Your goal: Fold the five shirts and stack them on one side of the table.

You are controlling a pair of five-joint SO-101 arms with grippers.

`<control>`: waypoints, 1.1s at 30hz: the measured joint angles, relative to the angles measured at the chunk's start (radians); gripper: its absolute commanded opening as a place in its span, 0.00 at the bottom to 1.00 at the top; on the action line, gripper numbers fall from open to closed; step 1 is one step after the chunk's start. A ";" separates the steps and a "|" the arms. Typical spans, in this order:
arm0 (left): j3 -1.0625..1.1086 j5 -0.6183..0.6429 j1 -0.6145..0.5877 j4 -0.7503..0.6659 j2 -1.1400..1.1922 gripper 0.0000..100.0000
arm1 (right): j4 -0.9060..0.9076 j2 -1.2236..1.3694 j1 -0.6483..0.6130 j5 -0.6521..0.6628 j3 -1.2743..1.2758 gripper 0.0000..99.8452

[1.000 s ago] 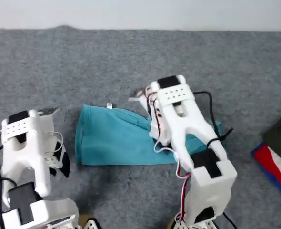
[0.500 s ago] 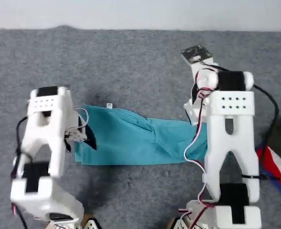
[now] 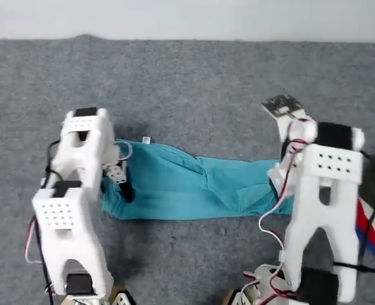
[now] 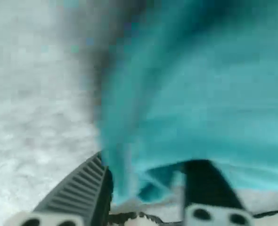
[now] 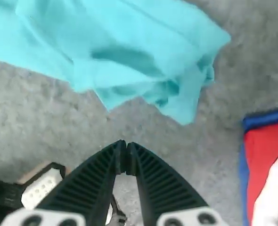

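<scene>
Two sets of jaws: left gripper (image 4: 151, 169) is straddling the shirt's (image 3: 187, 184) left edge, jaws spread wide; right gripper (image 5: 126, 147) is hovering lower right, jaws pressed together, empty.

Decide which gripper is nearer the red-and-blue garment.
Right. The right gripper is near the red-and-blue garment; the left gripper is at the teal shirt's far end.
</scene>
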 measured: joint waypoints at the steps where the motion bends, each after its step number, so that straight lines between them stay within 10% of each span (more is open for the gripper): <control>1: -0.009 -0.017 0.026 0.000 0.000 0.01 | -0.025 -0.003 0.026 0.008 0.034 0.01; 19: -0.018 -0.041 0.046 -0.012 -0.496 0.01 | -0.382 -0.005 0.396 0.259 0.477 0.01; 33: -0.210 -0.041 0.778 -0.012 -0.554 0.02 | -0.390 -0.008 0.516 0.267 0.480 0.01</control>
